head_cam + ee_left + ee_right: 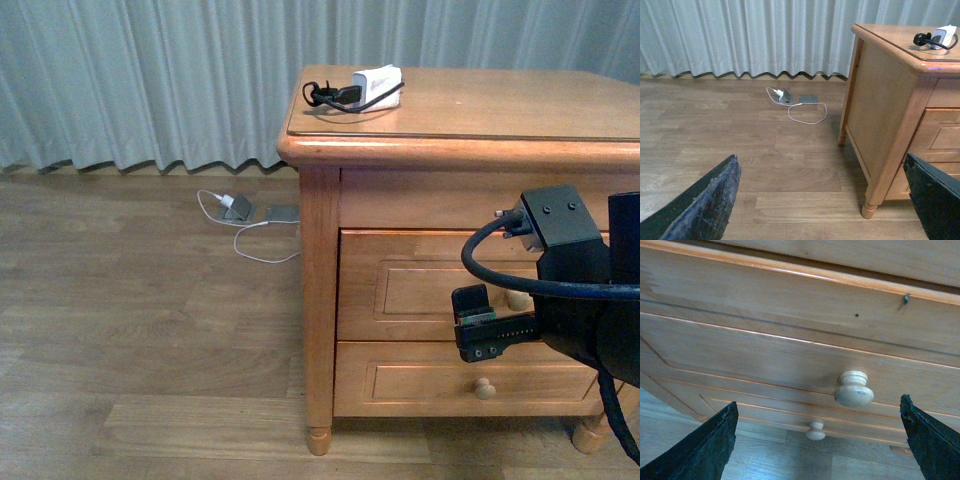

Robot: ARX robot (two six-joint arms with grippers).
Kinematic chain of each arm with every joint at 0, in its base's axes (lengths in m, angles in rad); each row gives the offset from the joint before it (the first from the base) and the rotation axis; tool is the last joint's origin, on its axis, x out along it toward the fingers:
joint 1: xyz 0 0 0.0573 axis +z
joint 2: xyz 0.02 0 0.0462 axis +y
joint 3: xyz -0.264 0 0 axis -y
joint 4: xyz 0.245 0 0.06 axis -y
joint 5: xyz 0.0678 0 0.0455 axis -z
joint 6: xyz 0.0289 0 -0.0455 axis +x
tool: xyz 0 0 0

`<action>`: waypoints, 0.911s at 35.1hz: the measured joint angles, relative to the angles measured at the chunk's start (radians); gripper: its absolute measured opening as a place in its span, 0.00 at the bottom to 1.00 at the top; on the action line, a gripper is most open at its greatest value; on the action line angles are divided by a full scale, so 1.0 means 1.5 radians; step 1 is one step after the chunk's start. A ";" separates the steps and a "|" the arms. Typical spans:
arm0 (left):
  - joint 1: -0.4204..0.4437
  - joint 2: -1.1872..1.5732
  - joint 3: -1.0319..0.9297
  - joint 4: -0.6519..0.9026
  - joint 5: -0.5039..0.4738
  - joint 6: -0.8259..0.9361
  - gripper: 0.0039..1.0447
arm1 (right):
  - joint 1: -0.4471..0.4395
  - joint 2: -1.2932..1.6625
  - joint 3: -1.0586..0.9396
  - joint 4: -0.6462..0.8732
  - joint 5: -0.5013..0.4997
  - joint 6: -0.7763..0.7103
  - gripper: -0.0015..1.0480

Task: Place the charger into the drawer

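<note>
The charger (375,88) lies on the counter (500,105) near its left end, black cable coiled beside it, untouched; the drawer (400,290) is shut, so I judge nothing done yet. The right claw (817,402) gapes released just before the knob (854,389), not touching it; the left claw (821,157) is released and empty, well apart from the counter. Left to do: opening, fetching, placing.

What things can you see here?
small white charger block with coiled black cable: one, white, black, on cabinet top
honey-coloured wooden cabinet: one, honey, on floor
panelled wooden drawers: two, honey, shut; upper drawer, lower drawer
round wooden knobs: two, pale, drawer fronts; upper knob, lower knob
flat grey devices, white cable: two, grey, on floor
pleated curtain: one, grey, behind
plank floor: one, brown, below
left tool: one, black, open, over floor
right tool: one, black, open, facing upper knob
</note>
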 joint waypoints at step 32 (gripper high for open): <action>0.000 0.000 0.000 0.000 0.000 0.000 0.94 | -0.033 0.093 0.070 0.019 0.041 0.011 0.80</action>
